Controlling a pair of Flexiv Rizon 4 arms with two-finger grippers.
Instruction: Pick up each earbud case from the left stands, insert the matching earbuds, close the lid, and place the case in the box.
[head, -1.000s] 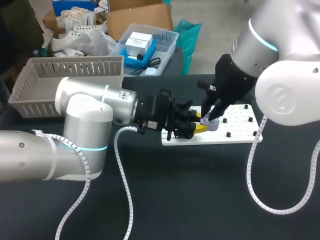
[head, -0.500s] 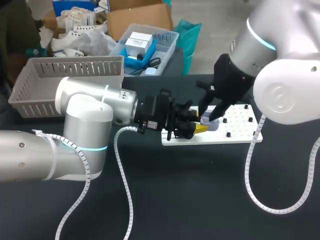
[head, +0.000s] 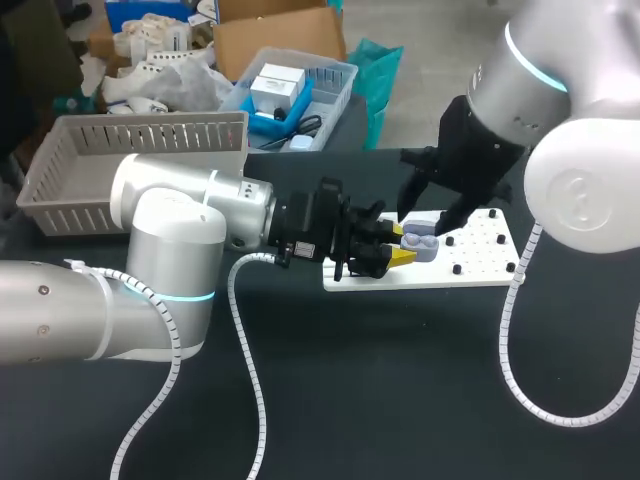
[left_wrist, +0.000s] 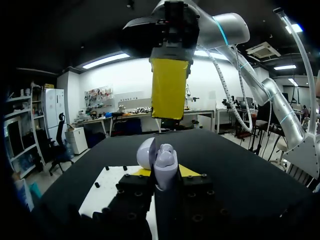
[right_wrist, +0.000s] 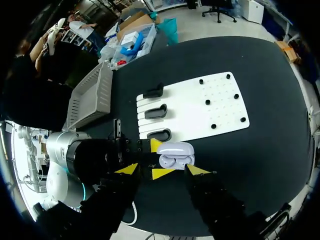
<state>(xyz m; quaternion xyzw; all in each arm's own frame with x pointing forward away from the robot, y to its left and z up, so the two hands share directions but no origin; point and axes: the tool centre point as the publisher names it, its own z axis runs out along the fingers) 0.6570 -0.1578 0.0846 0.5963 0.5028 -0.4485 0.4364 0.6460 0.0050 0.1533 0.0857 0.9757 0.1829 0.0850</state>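
A lilac earbud case is held sideways over the near end of the white stand board, with my left gripper shut on it. In the left wrist view the case stands between the yellow fingertips with its lid open. From the right wrist view the case shows two earbud shapes seated in its wells. My right gripper hovers just above the case, open and holding nothing. Its own tips straddle the case without touching it.
Three black stands sit in a row at the board's left end, and small black pegs dot the rest. A grey slatted basket stands at the back left of the table, beside my left arm.
My right gripper has opened, let go at the case, and risen up and to the right of it. The left gripper and the case have stayed still.
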